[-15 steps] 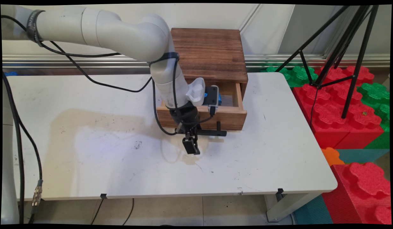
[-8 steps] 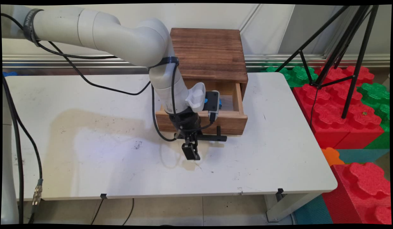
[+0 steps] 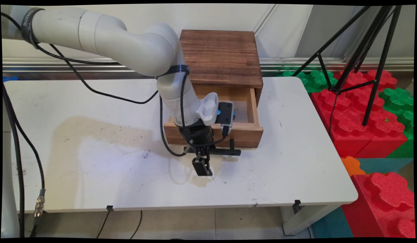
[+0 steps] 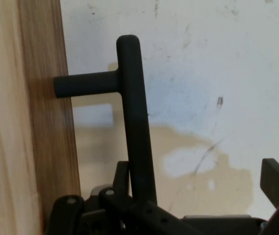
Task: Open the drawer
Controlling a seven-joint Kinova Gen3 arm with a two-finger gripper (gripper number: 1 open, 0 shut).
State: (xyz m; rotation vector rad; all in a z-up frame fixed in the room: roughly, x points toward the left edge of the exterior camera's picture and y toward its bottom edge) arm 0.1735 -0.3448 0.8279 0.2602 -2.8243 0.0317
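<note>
A brown wooden box [image 3: 221, 55] stands at the back of the white table [image 3: 93, 135], with its drawer [image 3: 245, 136] pulled partly out. The drawer front carries a black T-bar handle [image 3: 225, 152] [image 4: 134, 112]. My gripper [image 3: 203, 161] [image 4: 198, 178] points down at the handle's left end and is open. One finger [image 4: 122, 176] sits hooked between the drawer front [image 4: 41, 122] and the bar, touching the bar. The other finger [image 4: 276, 178] stands well clear on the table side. The arm hides part of the inside of the drawer.
Red and green foam blocks [image 3: 356, 118] are stacked beyond the table's right edge, with a black tripod [image 3: 360, 50] standing on them. Black cables [image 3: 19, 152] hang at the left. A tan stain [image 3: 103, 128] marks the table top.
The drawer has slid further out toward the table's near side, and my gripper has moved the same way with the handle.
</note>
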